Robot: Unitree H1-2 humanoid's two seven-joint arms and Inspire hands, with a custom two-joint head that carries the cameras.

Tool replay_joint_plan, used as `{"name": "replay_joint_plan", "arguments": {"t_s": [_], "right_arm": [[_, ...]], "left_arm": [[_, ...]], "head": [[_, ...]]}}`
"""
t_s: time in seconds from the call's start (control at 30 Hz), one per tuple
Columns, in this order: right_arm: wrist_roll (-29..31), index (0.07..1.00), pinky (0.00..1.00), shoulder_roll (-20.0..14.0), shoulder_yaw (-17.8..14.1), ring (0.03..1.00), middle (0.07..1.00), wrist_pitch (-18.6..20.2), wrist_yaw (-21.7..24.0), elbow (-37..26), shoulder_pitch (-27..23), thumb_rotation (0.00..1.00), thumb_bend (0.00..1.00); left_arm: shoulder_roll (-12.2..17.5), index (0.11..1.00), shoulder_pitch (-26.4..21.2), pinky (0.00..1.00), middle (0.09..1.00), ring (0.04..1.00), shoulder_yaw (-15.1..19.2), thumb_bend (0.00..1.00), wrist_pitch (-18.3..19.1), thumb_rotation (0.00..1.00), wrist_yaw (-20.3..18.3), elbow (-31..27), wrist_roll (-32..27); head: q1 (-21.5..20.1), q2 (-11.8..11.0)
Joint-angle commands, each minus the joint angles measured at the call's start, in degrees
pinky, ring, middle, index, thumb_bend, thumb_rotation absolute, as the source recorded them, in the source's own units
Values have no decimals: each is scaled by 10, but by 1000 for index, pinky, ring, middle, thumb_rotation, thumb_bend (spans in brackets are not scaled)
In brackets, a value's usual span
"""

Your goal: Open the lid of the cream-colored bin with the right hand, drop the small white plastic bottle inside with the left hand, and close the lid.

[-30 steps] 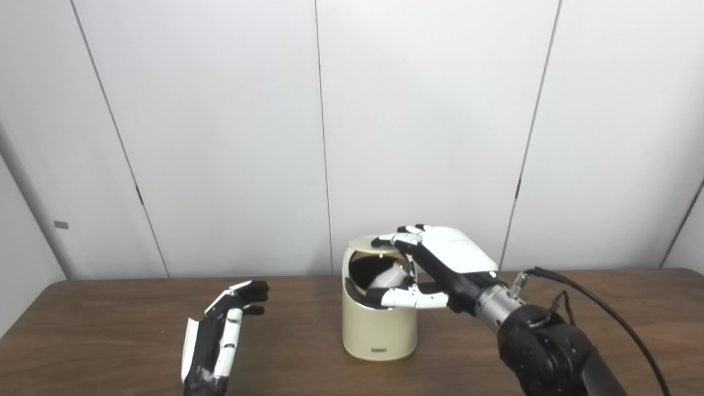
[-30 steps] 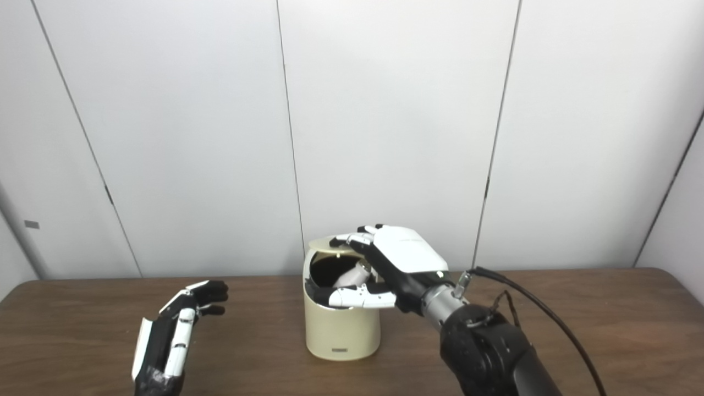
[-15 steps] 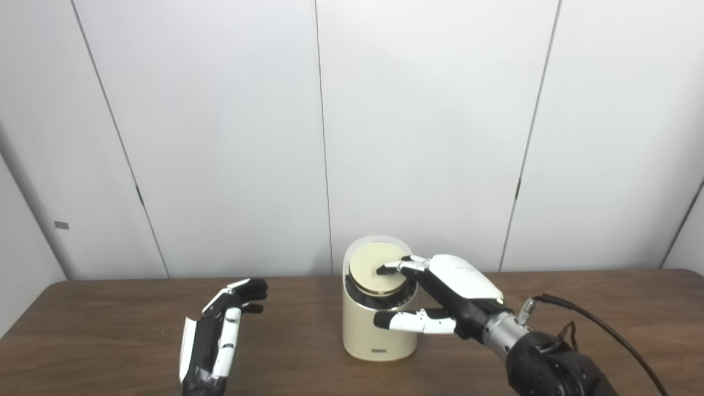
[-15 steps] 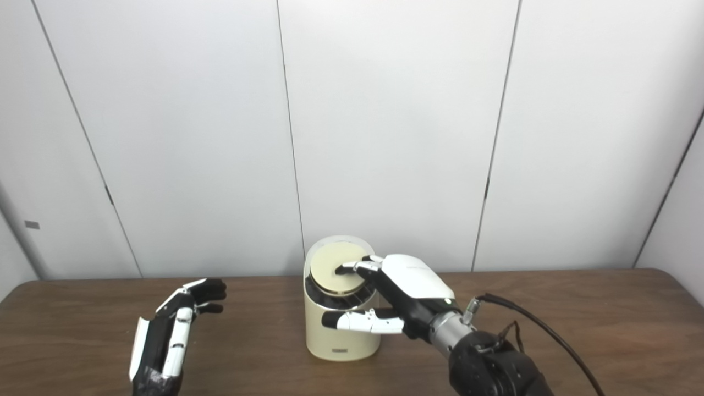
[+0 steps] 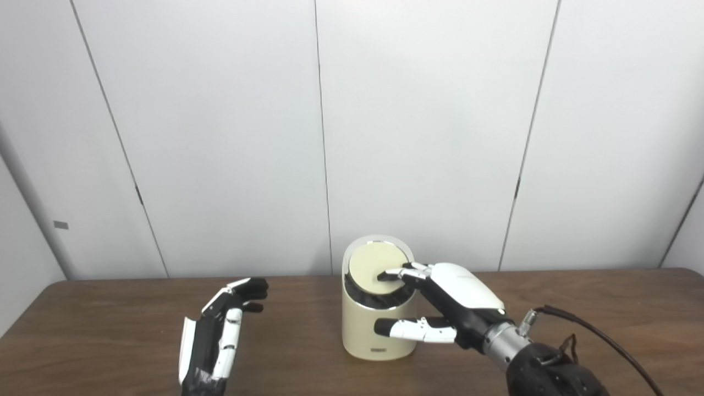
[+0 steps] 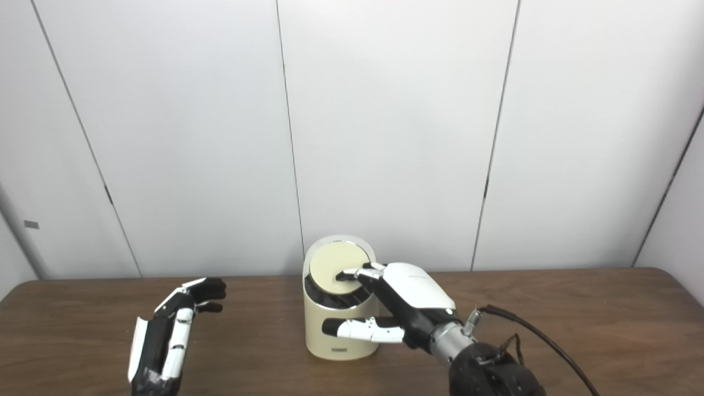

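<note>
The cream-colored bin (image 5: 377, 324) stands upright in the middle of the wooden table (image 5: 110, 330). Its round lid (image 5: 377, 268) lies down over the opening. My right hand (image 5: 448, 305) is open, its fingertips (image 5: 393, 273) resting on the lid's right edge and its thumb stretched across the bin's front. My left hand (image 5: 220, 335) hovers part open and empty above the table left of the bin, palm turned toward it. The small white bottle is not visible anywhere.
A black cable (image 5: 605, 341) trails from my right wrist across the table's right side. Pale wall panels (image 5: 220, 137) close off the scene right behind the table's far edge.
The lid has swung down from raised to closed, hiding the bottle inside. My right hand has sunk with it and drawn back a little. The left hand has stayed put.
</note>
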Motion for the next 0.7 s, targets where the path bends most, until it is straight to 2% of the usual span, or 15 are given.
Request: {"name": "replay_joint_plan", "arguments": {"t_s": [0.0,0.17,0.43,0.67], "right_arm": [[-8,826,957,-1,5,931,844,5,4,-9,-4,1000,793],[-21,819,962,-1,8,933,855,13,7,5,0,976,755],[-28,829,995,1,12,937,877,21,8,16,4,978,768],[-43,830,1000,-1,17,942,880,31,17,14,5,996,788]], "left_arm": [[1,674,-14,605,690,677,2,278,-6,899,4,-25,6],[0,681,-13,605,693,678,3,309,-3,884,-1,-30,-2],[0,677,-13,603,693,674,3,289,-8,862,2,-37,5],[1,680,-13,615,695,681,3,312,-4,874,0,-38,3]], "head": [[1,3],[1,7],[2,10],[2,9]]}}
